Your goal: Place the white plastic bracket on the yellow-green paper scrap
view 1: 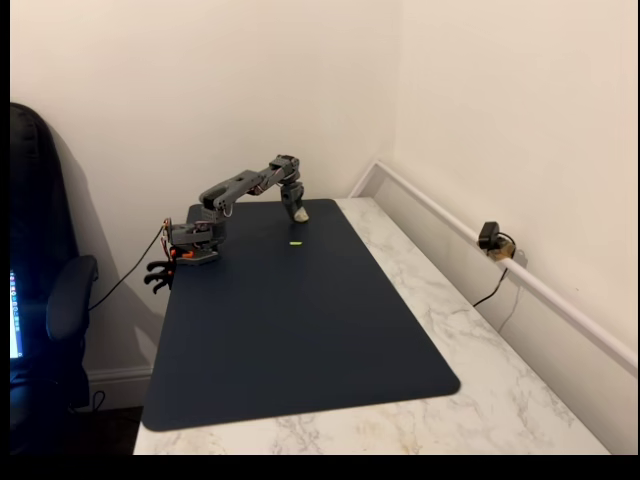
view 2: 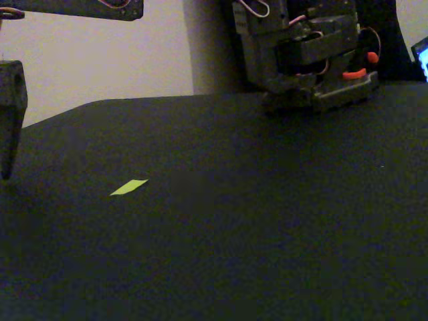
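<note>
My gripper (view 1: 297, 208) points down at the far edge of the dark mat (view 1: 300, 330). The white plastic bracket (view 1: 302, 214) shows as a small pale spot right at its tip; the view is too small to tell whether the fingers hold it or only stand beside it. The yellow-green paper scrap (view 1: 296, 242) lies flat on the mat a short way nearer the camera than the gripper. In the low fixed view the scrap (view 2: 129, 187) is right of one dark finger (view 2: 9, 114) that reaches down to the mat at the left edge.
The arm's base (view 1: 192, 243) is clamped at the mat's left edge and also appears at the top of the low fixed view (view 2: 307, 60). A small camera (view 1: 490, 240) sits by the wall rail on the right. A dark chair (view 1: 45, 300) stands left of the table.
</note>
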